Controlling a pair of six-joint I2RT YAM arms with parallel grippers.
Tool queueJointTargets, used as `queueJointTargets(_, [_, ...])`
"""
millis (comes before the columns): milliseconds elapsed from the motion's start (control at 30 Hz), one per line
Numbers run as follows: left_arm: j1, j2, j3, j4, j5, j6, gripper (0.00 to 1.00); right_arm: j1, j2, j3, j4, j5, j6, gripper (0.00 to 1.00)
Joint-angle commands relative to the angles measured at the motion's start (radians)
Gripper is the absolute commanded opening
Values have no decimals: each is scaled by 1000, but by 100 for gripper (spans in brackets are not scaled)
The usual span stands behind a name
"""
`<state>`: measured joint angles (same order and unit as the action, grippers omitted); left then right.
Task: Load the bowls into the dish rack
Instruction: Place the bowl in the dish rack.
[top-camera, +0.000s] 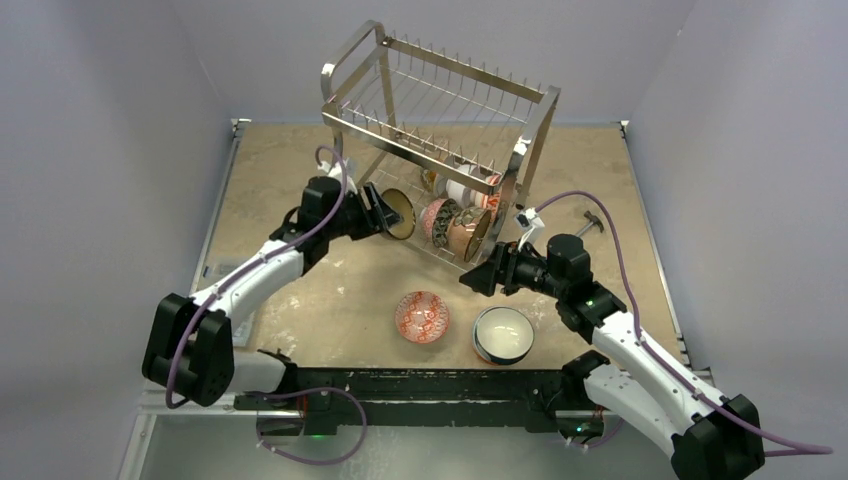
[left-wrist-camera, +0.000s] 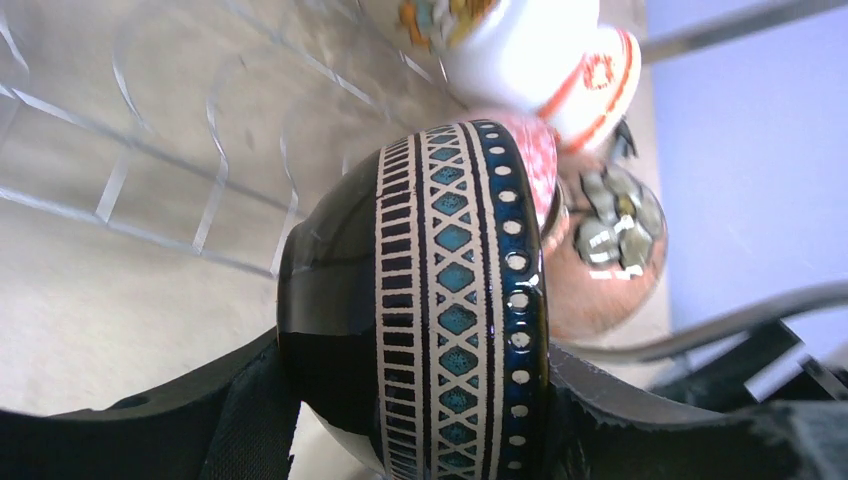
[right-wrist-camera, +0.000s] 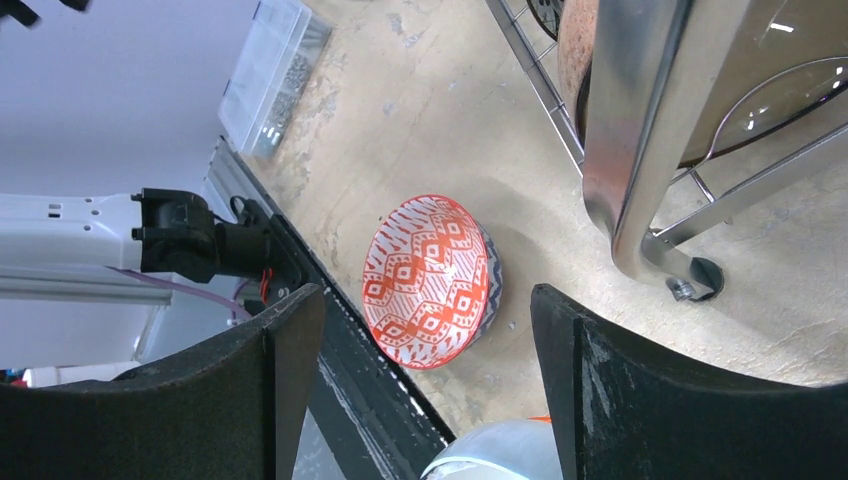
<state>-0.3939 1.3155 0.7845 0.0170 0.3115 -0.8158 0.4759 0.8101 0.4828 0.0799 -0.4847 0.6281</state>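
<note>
The chrome dish rack (top-camera: 440, 110) stands at the back of the table. Several bowls stand on edge in its lower tier, among them a dark patterned one (top-camera: 438, 222) and a copper one (top-camera: 468, 233). My left gripper (top-camera: 383, 213) is shut on a black bowl with a blue-and-white band (left-wrist-camera: 440, 320), held on edge at the lower tier's left end; its fingers (left-wrist-camera: 200, 430) press both sides. My right gripper (right-wrist-camera: 428, 340) hangs open and empty by the rack's front right leg (right-wrist-camera: 640, 130). A red-patterned bowl (top-camera: 421, 317) and a white bowl (top-camera: 502, 334) sit on the table.
A clear plastic box of small parts (right-wrist-camera: 270, 75) lies near the table's left edge. Beside the held bowl in the rack are a white-and-orange bowl (left-wrist-camera: 545, 50) and a copper bowl (left-wrist-camera: 600, 255). The black base rail (top-camera: 400, 385) runs along the near edge.
</note>
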Motion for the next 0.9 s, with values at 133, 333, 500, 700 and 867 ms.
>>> queueJointTargets(133, [-10,74,114,141,-324,329,0,3,-27,37,-12,20,-7,78])
queueJointTargets(333, [-161,145,13,429,-662,584,0,3,-32,40,-17,22,-7,79])
queueJointTargets(500, [-190,242,19,533,-739,698,0,3,-33,50,-37,20,-17,79])
queueJointTargets(700, [-198,308,37,600,-834,845,0,3,-37,53,-46,25,-24,79])
queueJointTargets(867, [-212,351,68,620,-931,940,0,3,-32,56,-47,24,-27,80])
